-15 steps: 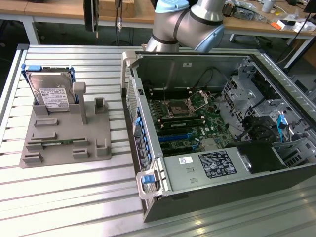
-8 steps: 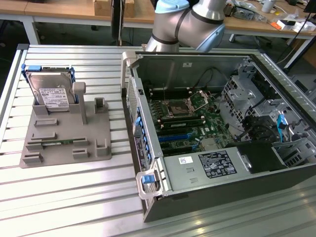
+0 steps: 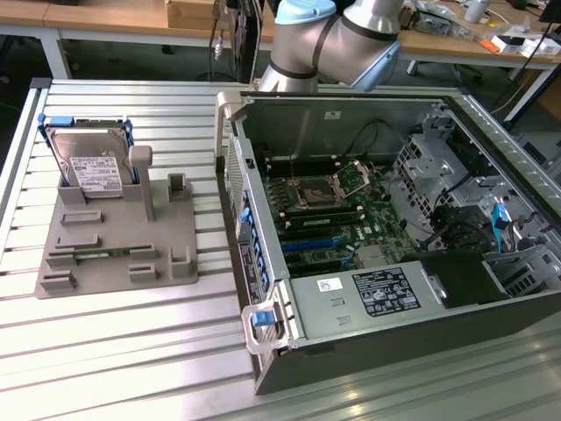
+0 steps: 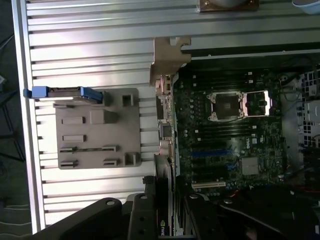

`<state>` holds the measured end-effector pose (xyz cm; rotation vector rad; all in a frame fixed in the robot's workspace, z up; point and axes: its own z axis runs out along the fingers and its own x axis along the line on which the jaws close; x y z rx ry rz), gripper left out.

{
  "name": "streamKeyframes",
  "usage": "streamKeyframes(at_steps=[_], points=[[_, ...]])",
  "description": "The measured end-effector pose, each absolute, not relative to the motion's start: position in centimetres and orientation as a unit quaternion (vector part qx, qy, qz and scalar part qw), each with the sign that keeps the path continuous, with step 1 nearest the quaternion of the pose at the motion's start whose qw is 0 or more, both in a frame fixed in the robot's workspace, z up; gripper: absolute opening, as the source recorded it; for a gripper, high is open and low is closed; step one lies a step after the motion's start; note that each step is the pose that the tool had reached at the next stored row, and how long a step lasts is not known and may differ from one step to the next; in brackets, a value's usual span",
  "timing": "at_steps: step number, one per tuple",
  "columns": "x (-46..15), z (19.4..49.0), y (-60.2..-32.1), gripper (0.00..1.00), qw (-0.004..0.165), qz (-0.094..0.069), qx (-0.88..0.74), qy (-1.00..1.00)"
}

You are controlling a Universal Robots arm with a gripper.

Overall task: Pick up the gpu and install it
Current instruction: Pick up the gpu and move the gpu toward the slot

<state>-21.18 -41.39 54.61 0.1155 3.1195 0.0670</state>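
In the wrist view the gpu [image 4: 164, 195] hangs edge-on as a slim dark card with a green logo near the fingers. My gripper [image 4: 167, 222] is shut on it, one black finger [image 4: 142, 215] on each side. The card hangs over the rear wall of the open computer case [image 3: 263, 263], beside the motherboard [image 4: 225, 135] and its blue expansion slots [image 4: 210, 152]. In the exterior view the arm's elbow [image 3: 337, 39] stands above the far edge of the case, and the blue slots [image 3: 320, 241] lie bare on the motherboard [image 3: 337, 206].
A grey parts holder [image 3: 114, 237] [image 4: 97, 127] lies on the slatted table at the exterior view's left. It carries an upright silver hard drive [image 3: 88, 162] [image 4: 62, 92] and a narrow memory stick [image 3: 96, 254]. Cables and drive cages [image 3: 473, 202] crowd the case's right side.
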Motion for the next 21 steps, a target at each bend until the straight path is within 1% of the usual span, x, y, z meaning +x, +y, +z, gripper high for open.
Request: streamKeyframes(at_steps=[21], points=[[-15.2,53.1,-41.8,0.27,0.008,0.021,0.037,0.999]])
